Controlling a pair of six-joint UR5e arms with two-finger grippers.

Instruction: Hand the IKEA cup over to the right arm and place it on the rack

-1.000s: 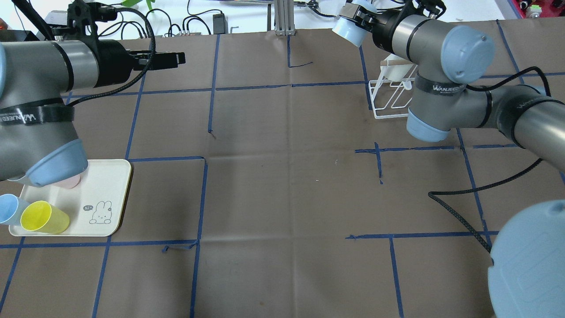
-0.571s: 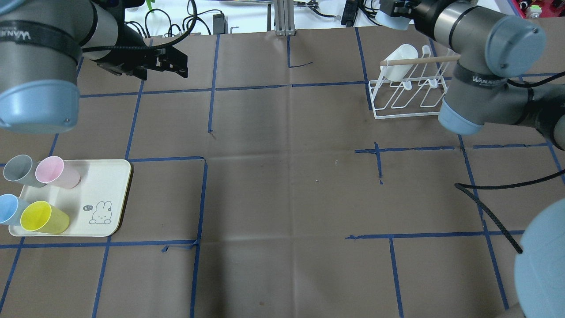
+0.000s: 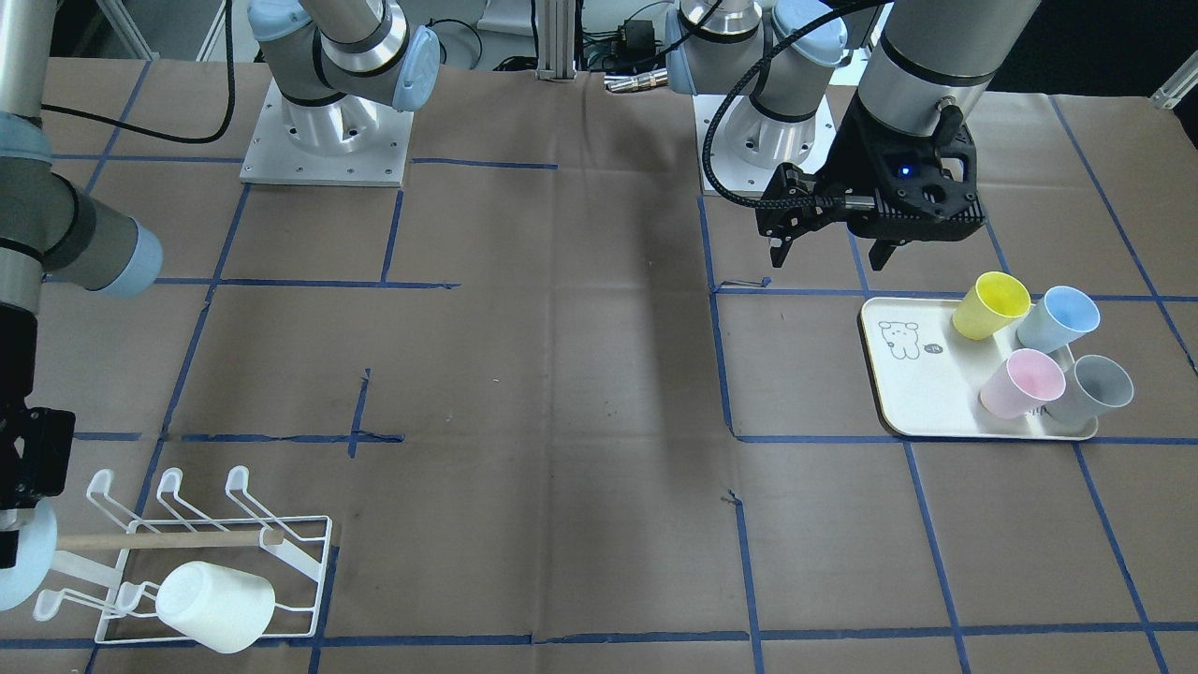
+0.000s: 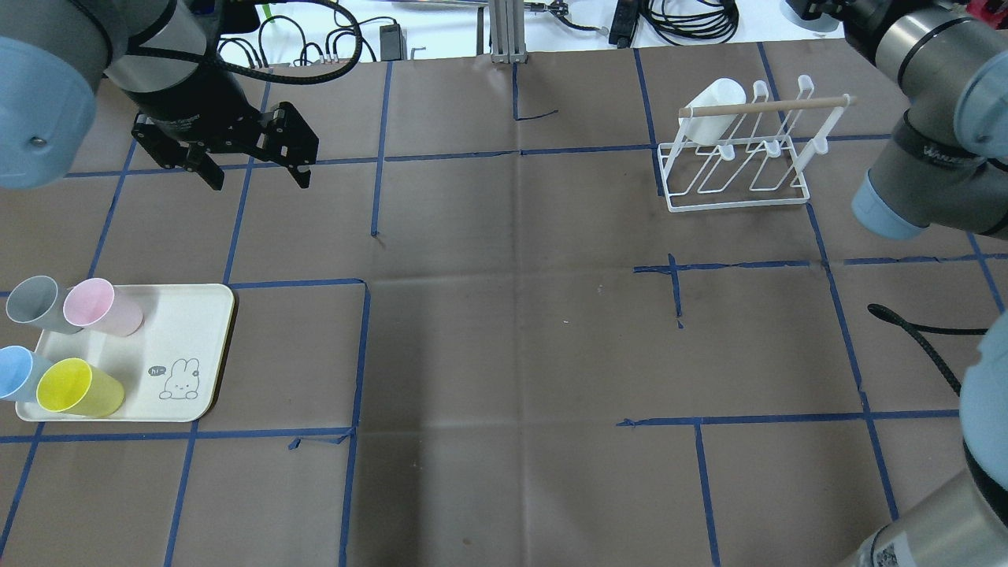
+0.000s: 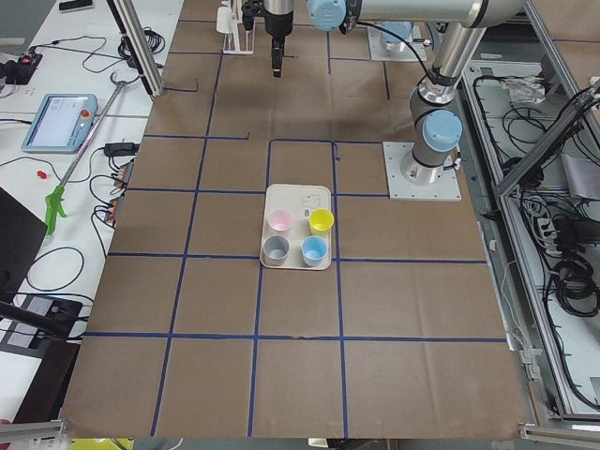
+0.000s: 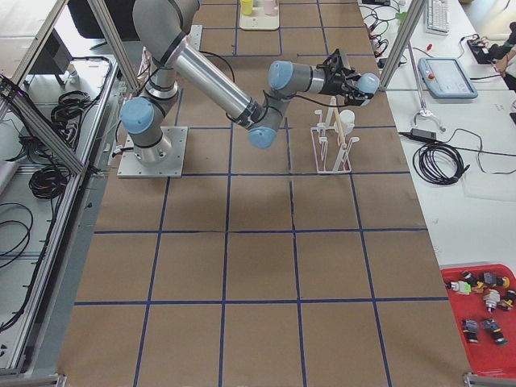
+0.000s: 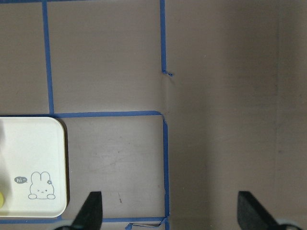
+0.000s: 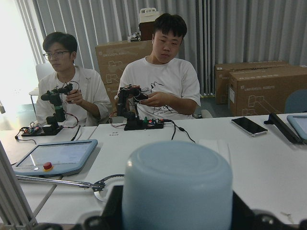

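At the left edge of the front view, the right claw [image 8: 176,218] has swung off the rack [image 3: 168,539] still holding the blue cup [image 3: 14,571], so it is not hung yet; the left claw [image 4: 258,181] is wide.

The left gripper [image 3: 828,255] hangs over the brown table [image 3: 562,374] with its jaws apart and nothing between them, a little way from the cream tray [image 3: 913,398] on the robot's side. Four cups stand mouth up in a cluster at one end of the tray: yellow cup [image 3: 990,304], blue cup [image 3: 1058,318], pink cup [image 3: 1022,384] and grey cup [image 3: 1090,391]; the other end bears a small bunny drawing [image 3: 903,339]. Far across the table stands a white wire rack [image 3: 309,562] with a wooden dowel [image 3: 159,540] and a white cup [image 3: 215,606] tipped on a prong. At the frame's edge the right gripper [image 3: 13,550] carries a pale blue cup [image 3: 28,576], mostly cut off, beside the dowel's end.
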